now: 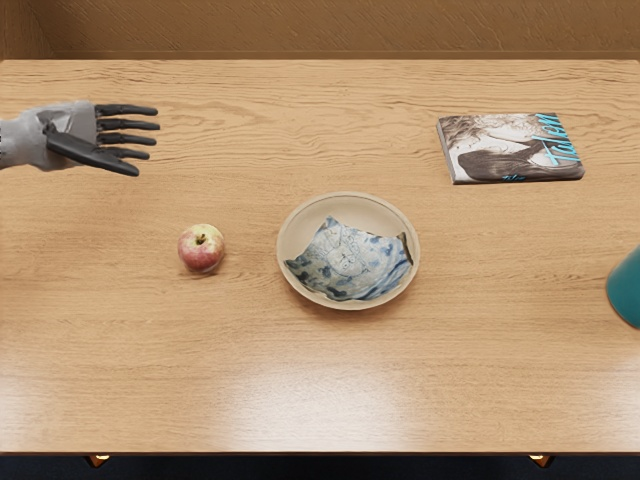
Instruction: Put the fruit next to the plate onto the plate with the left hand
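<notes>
The apple (201,248), one red and yellow fruit with its stem dimple facing up, sits on the wooden table (320,390) just left of the plate (345,204). A strip of bare wood lies between the two, so they do not touch.

There is one plate, round and cream-rimmed, with a blue and white patterned centre. It lies flat near the middle of the table and nothing rests on it.

One left hand (88,137) shows, up and well to the left of the plate, its grey forearm coming in from the left edge. Its dark fingers (128,125) are stretched out straight and a little apart, pointing toward the plate's side of the table, and they grip nothing. The hand is also well clear of the apple, further back on the table than the fruit.

One book (510,147) lies flat up and to the right of the plate, cover upward. To the plate's right, a single teal shape (627,288) is cut off by the edge of view; I cannot tell what it is.
</notes>
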